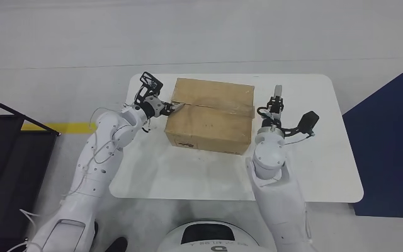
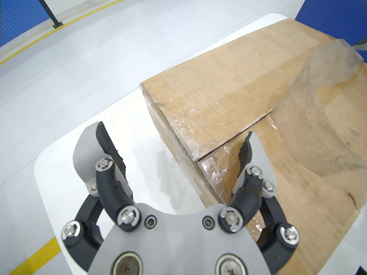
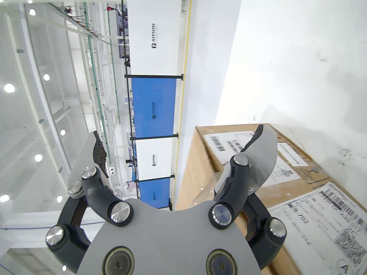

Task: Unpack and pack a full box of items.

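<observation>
Left gripper [image 1: 173, 108] is hanging spread wide at the left end of the cardboard box [image 1: 211, 116], which is lying mid-frame on the table [image 1: 315, 164], long axis left-to-right. Its centre seam [image 2: 243, 127] is running the same way; right gripper [image 1: 276, 96], likewise spread, is flanking the right end.

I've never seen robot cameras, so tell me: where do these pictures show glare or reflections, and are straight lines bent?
Left wrist view: light glints off the crinkled tape on the box corner, the glossy table mirrors the box faintly, and the yellow floor line bows. Right wrist view: ceiling lamps burn as bright spots, and the rails beside them curve.
</observation>
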You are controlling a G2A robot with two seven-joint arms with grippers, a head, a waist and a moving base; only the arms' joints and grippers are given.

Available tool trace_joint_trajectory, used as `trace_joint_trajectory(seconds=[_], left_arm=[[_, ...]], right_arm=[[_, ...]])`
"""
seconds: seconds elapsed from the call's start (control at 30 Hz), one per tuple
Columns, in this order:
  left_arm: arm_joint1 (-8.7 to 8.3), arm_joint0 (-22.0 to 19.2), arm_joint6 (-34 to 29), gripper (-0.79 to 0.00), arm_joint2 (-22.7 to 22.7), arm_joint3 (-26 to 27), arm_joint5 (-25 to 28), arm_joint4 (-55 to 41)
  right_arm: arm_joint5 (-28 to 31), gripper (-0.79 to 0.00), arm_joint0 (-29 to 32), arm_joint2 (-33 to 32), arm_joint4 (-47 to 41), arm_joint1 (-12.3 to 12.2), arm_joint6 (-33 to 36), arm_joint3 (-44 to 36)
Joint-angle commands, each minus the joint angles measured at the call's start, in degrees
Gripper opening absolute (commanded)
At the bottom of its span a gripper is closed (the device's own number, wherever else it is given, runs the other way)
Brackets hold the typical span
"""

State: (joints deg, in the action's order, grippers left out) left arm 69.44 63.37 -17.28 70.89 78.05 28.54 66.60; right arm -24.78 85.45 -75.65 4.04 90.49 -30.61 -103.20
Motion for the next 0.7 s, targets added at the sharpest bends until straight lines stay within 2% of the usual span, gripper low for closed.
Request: trace_joint_trajectory(seconds=[0.0,0.37,0.67], left_arm=[[0.0,-0.04,-0.05,0.0,-0.22,-0.01,0.07,0.03],[0.02,-1.03,-1.01,0.0,-1.09,-1.79,0.32,-0.96],[-0.1,-1.14,-1.5,0.0,-1.37,-0.98,0.29,-0.94]], right_arm=[[0.12,0.0,-0.67,0.31,-0.71,0.14,0.61,1.4],[2.37,0.0,-0.06,-0.14,-2.71,0.45,2.39,-1.46],[2.46,0.0,-0.1,0.54,-3.46,0.62,4.81,-1.84]])
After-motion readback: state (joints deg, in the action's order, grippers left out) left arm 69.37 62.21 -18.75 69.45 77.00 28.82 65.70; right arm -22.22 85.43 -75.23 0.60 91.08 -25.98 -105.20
